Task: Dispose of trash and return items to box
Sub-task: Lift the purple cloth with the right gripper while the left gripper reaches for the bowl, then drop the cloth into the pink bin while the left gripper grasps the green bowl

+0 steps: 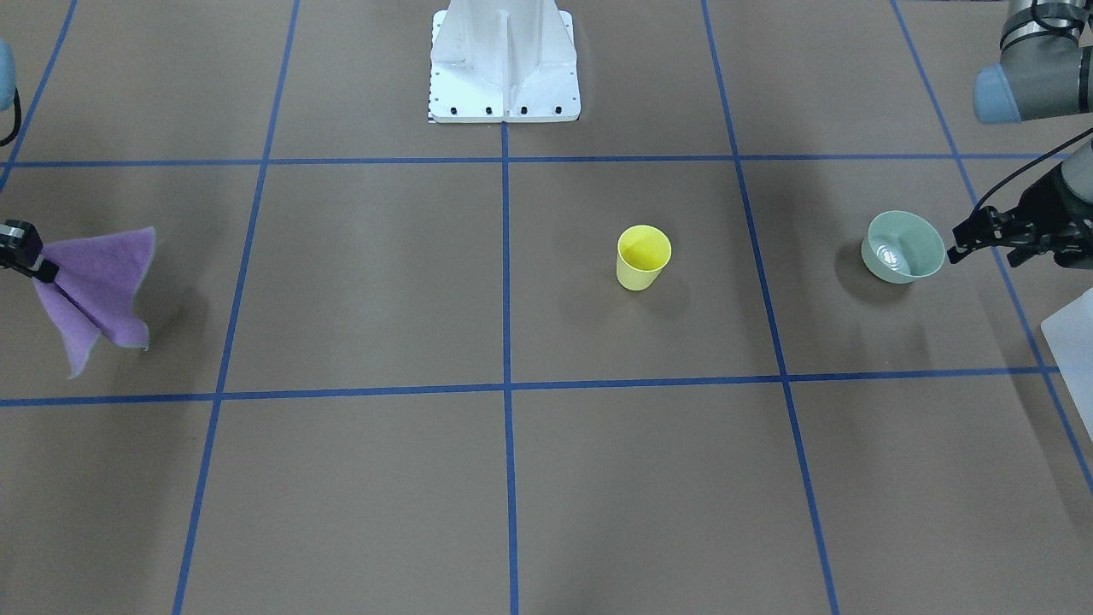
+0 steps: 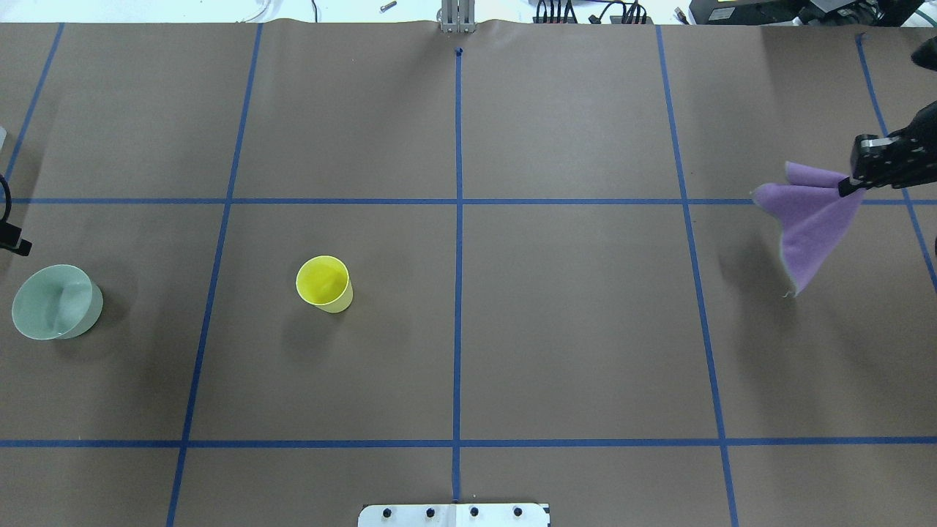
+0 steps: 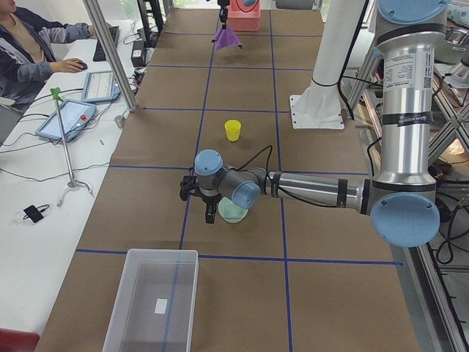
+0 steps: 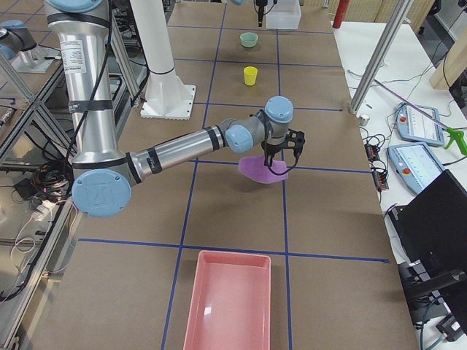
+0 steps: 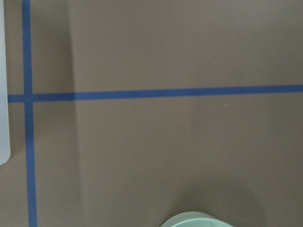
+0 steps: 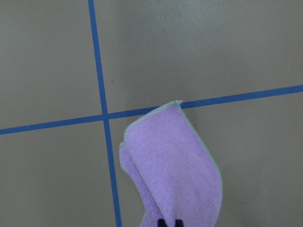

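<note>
A purple cloth point(image 1: 98, 286) hangs from my right gripper point(image 1: 38, 265), lifted off the table at the robot's right end; it also shows in the overhead view point(image 2: 812, 219) and the right wrist view point(image 6: 175, 175). The right gripper point(image 2: 849, 187) is shut on the cloth's top corner. A pale green bowl point(image 1: 905, 248) stands on the table at the robot's left end point(image 2: 57, 301). My left gripper point(image 1: 961, 243) hovers just beside the bowl's rim, apart from it, and looks open and empty. A yellow cup point(image 1: 642, 258) stands upright near the middle point(image 2: 323, 284).
A clear plastic box point(image 3: 150, 301) sits at the table's left end, past the bowl. A pink tray point(image 4: 230, 306) sits at the right end. The white robot base point(image 1: 504, 68) stands at the table's robot side. An operator sits at a side desk point(image 3: 29, 51).
</note>
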Tool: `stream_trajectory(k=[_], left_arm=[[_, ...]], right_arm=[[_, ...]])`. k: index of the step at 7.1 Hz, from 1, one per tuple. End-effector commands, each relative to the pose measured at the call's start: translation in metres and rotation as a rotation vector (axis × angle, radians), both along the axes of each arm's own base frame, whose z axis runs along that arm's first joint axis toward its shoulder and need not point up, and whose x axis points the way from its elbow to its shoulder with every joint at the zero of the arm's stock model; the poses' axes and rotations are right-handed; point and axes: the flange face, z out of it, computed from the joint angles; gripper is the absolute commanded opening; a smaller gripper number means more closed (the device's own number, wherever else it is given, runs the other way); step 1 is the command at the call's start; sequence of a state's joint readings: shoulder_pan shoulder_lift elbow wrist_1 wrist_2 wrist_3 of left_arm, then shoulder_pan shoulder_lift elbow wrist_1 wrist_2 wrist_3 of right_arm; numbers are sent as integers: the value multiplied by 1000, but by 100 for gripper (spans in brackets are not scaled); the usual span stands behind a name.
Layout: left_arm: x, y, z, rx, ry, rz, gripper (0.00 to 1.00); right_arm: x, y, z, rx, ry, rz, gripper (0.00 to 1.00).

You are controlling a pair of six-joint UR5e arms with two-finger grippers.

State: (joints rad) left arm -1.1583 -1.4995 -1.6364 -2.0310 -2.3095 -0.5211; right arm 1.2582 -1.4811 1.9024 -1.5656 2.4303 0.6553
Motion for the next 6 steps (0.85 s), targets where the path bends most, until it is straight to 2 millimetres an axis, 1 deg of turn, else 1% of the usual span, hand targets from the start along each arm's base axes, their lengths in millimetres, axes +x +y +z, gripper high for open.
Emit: stream_trajectory(k=[1,2,3,4,5,6], left_arm=[[36,17,23,10,2,85,98],[46,25,38,18,5,115,96],[45,27,55,12,2,116,77],[47,26,55,8,3,113,22],[48,23,50,9,11,114,0],[50,23,46,3,30,123,0]], right_arm=[[88,10,1,64,80,-72,0],[108,10,8,85,143,-105,0],[125,12,14,102,170,-104,0],[140,16,21,118,175,-115,0],[160,20,27,126,194,-132,0],[194,27,44,148,240,-185,0]])
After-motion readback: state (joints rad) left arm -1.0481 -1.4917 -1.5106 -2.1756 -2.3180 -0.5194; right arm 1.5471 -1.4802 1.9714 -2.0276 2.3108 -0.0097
